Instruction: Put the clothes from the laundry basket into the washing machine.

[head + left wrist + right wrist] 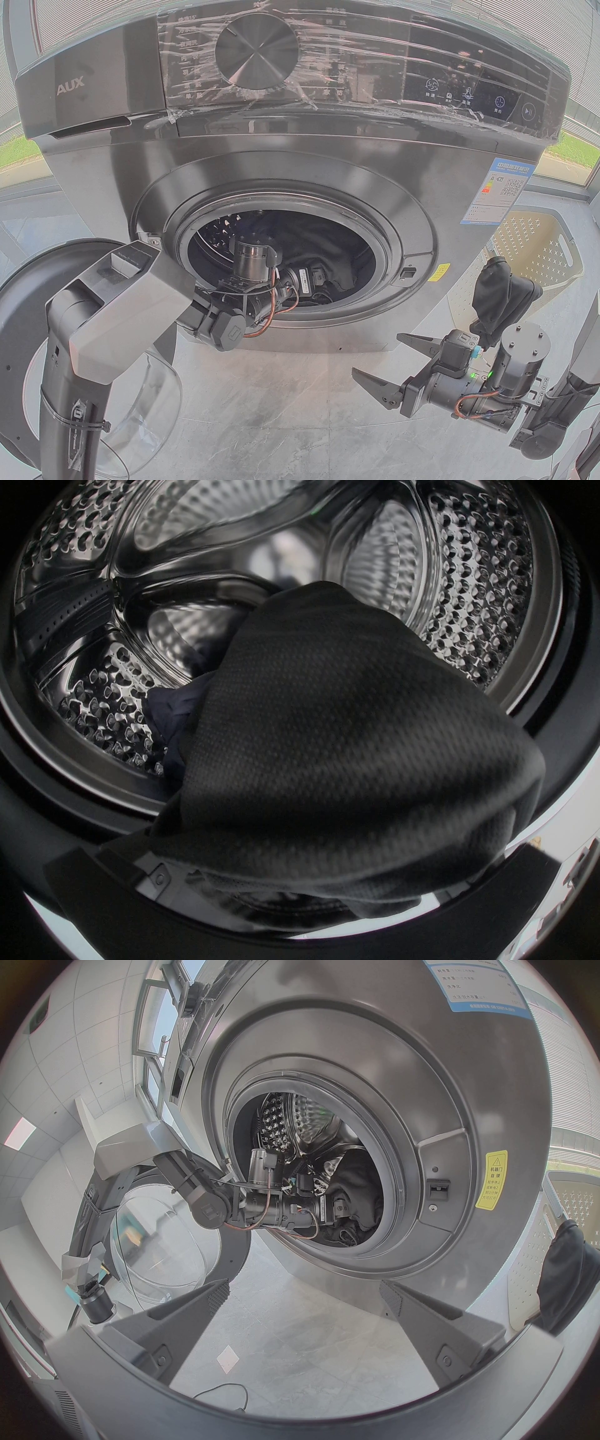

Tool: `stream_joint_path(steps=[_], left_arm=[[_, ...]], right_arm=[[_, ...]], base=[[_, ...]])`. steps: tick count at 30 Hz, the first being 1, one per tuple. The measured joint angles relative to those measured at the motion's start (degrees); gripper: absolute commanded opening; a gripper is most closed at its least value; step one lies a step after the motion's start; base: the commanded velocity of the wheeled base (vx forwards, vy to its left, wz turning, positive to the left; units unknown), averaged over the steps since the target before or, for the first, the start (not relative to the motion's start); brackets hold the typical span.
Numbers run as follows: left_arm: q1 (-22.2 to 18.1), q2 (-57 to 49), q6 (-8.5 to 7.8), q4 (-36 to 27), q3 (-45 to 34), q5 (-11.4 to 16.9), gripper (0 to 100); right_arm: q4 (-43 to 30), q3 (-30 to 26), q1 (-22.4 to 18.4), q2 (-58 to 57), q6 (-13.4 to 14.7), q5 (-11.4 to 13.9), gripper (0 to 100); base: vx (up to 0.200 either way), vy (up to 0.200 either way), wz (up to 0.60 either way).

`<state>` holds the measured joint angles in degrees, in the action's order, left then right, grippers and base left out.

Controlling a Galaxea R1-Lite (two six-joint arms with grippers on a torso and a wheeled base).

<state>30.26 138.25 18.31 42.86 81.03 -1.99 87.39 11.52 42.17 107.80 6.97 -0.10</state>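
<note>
The washing machine [300, 156] stands with its door swung open. My left arm is inside the drum [475, 592], its gripper [340, 1210] buried in a black garment [350, 742] that bulges over it at the drum mouth. A darker blue piece [169, 705] lies behind that garment. My right gripper [378, 356] hangs open and empty above the floor, in front of the machine's lower right. The cream laundry basket [550, 244] is at the right, and another black garment [500, 294] drapes over its near rim.
The open door [19, 350] with its glass bowl [144, 406] is at the left, next to my left arm. Grey tiled floor [300, 412] lies in front of the machine. The basket stands close against the machine's right side.
</note>
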Motion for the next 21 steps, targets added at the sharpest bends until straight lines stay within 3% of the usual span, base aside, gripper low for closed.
stream_joint_path(steps=[5, 6, 13, 21], left_arm=[[0.8, -0.7, -0.33, -0.7, -2.3, 0.5, 100], [0.8, -0.6, -0.41, -0.7, -2.3, 0.6, 0], [0.7, 0.7, -2.55, -0.5, -2.0, 0.2, 0], [0.9, 1.9, -1.84, -0.7, 1.9, 0.4, 0]], right_arm=[[0.0, 0.0, 0.0, 0.3, 0.0, 0.0, 100], [0.0, 0.0, 0.0, 0.3, 0.0, 0.0, 100], [0.0, 0.1, 0.0, 0.5, 0.0, 0.0, 100], [0.0, 0.4, 0.1, 0.6, 0.0, 0.0, 100]], base=[[0.0, 0.0, 0.0], [0.0, 0.0, 0.0], [0.0, 0.0, 0.0], [0.0, 0.0, 0.0]])
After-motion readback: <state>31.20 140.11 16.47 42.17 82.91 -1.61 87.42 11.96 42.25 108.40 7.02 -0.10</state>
